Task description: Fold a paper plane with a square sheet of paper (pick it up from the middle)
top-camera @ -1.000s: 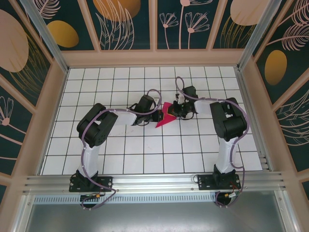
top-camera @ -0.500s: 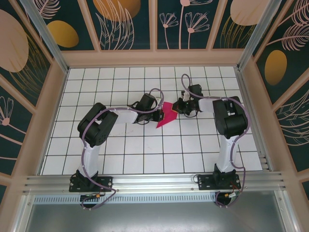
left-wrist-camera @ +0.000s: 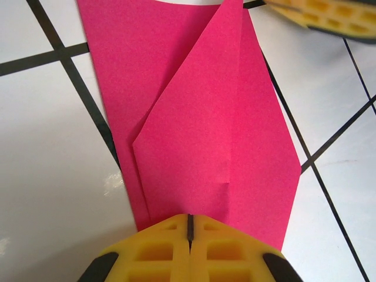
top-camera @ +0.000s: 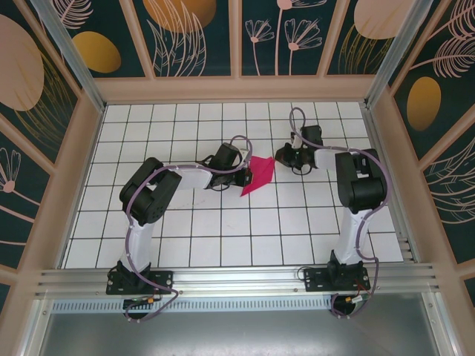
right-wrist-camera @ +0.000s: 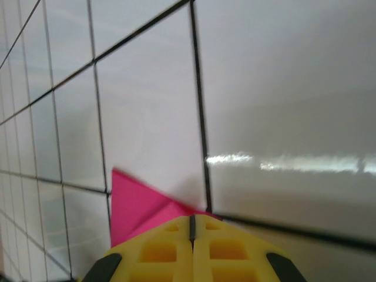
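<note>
The square sheet of paper [top-camera: 258, 174] lies on the white grid floor as a magenta piece folded lengthwise. In the left wrist view the paper [left-wrist-camera: 200, 117] shows a diagonal flap lying on top. My left gripper [top-camera: 245, 178] is shut, and its yellow tips [left-wrist-camera: 189, 218] rest on the paper's near end. My right gripper [top-camera: 283, 156] is also shut and holds nothing; it stands just right of the paper's far corner. In the right wrist view a pink corner [right-wrist-camera: 132, 202] pokes out past that gripper [right-wrist-camera: 192, 218]. The right gripper's fingers [left-wrist-camera: 329, 14] show at the top right of the left wrist view.
The floor [top-camera: 185, 230] is white tile with black grid lines. Wooden-framed patterned walls [top-camera: 237, 89] close in the back and both sides. An aluminium rail [top-camera: 237, 280] with the two arm bases runs along the near edge.
My right gripper has pulled back to the right and away from the paper, which it was touching before. The paper now lies flatter and wider. The left gripper has stayed in place.
</note>
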Action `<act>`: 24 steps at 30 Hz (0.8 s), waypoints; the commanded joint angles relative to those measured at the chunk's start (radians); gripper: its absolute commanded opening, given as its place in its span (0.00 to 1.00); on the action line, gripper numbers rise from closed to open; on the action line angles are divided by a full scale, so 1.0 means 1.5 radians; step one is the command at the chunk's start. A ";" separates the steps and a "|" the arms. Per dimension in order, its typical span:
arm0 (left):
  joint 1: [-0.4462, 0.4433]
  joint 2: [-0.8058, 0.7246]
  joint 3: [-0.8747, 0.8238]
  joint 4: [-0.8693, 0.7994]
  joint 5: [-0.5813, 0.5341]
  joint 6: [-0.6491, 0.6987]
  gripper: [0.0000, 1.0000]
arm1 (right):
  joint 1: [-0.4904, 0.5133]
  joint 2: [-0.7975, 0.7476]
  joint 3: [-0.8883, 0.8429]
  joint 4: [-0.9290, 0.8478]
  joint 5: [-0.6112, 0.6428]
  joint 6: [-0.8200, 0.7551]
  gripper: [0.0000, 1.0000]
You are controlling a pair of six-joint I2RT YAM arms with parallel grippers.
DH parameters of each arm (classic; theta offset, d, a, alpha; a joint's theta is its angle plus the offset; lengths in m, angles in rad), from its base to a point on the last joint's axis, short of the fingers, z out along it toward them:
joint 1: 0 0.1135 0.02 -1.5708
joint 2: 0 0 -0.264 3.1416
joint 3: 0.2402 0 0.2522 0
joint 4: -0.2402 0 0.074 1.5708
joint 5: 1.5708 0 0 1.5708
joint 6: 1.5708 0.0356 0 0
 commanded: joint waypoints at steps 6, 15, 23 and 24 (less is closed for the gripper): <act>0.002 0.065 -0.016 -0.135 -0.057 -0.002 0.00 | 0.075 -0.060 -0.065 0.053 -0.046 -0.035 0.02; 0.002 0.066 -0.017 -0.144 -0.058 -0.001 0.00 | 0.080 0.030 0.016 0.014 -0.021 -0.027 0.01; 0.002 0.068 -0.025 -0.148 -0.060 0.005 0.00 | 0.022 0.061 0.034 0.019 0.024 0.004 0.01; 0.002 0.069 -0.027 -0.147 -0.061 0.005 0.00 | 0.014 0.065 0.035 0.020 0.032 0.006 0.01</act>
